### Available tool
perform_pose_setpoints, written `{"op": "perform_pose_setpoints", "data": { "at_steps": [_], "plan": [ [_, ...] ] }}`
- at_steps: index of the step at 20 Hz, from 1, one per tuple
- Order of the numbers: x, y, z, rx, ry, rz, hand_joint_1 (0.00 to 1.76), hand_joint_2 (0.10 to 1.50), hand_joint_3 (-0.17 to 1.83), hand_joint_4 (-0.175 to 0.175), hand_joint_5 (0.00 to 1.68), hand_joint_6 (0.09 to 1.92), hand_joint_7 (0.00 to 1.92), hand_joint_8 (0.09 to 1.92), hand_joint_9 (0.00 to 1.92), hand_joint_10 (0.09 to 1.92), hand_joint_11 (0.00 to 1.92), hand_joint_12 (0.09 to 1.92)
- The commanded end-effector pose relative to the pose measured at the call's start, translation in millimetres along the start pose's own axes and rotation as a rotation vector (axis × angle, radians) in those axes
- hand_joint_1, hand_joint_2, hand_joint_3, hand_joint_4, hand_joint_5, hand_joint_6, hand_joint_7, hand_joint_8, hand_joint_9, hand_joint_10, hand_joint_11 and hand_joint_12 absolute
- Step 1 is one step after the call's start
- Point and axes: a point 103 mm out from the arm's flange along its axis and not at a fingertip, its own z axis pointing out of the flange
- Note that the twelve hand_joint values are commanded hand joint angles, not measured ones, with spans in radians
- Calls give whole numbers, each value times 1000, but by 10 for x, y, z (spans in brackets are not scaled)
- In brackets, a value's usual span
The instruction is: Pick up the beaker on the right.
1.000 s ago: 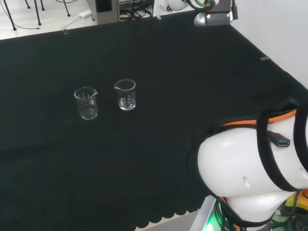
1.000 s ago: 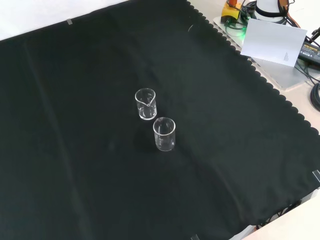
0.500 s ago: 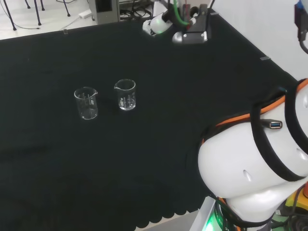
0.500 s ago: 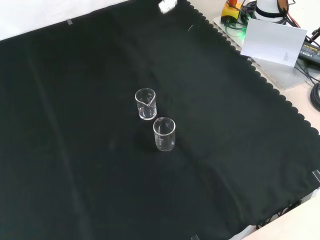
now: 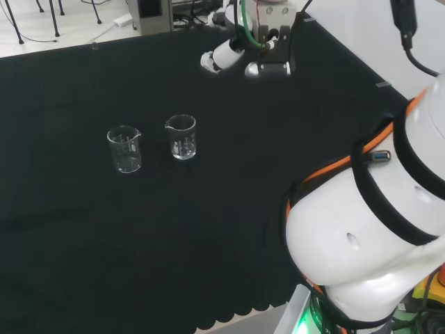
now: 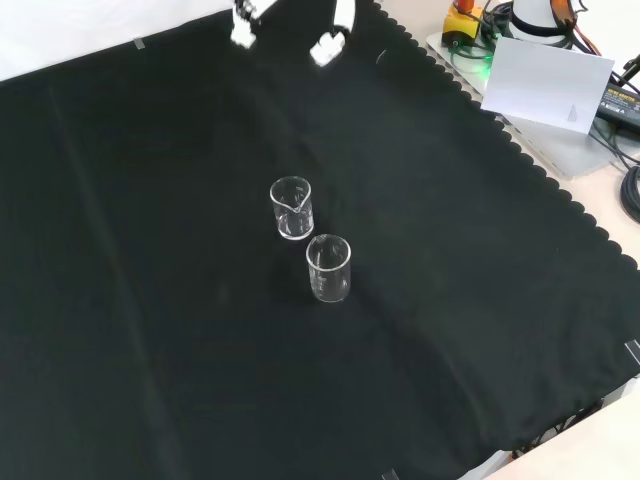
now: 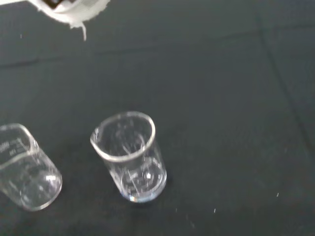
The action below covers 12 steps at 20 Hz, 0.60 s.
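Observation:
Two small clear glass beakers stand upright and close together on the black cloth. In the head view one beaker (image 5: 181, 137) is on the right and the other (image 5: 124, 149) on the left. In the front view they are the farther beaker (image 6: 292, 208) and the nearer beaker (image 6: 328, 268). The hand (image 5: 219, 57) hovers well beyond and to the right of them in the head view, open and holding nothing. Its white fingertips (image 6: 330, 45) show at the front view's top edge. In the wrist view one beaker (image 7: 130, 157) is central, the other (image 7: 27, 167) at the edge.
The arm's big white link (image 5: 361, 243) fills the head view's lower right. Past the cloth's scalloped edge (image 6: 520, 150) in the front view lie a white card (image 6: 545, 85) and cables. Bare black cloth (image 6: 150, 330) surrounds the beakers.
The hand has come into the front view and moved down and left in the head view, closer to the beakers. The arm's white link has swung. Both beakers stay put.

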Motion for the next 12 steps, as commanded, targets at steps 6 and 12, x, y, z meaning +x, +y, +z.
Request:
{"op": "perform_pose_setpoints", "data": {
  "at_steps": [6, 12],
  "plan": [
    [-217, 324, 605, 99, 118, -83, 775, 546, 684, 10, 278, 87, 226, 491, 308, 623, 0, 1103],
    [-210, 388, 833, 116, 129, -132, 770, 518, 678, 5, 269, 87, 222, 490, 308, 623, 0, 1103]
  ]
}}
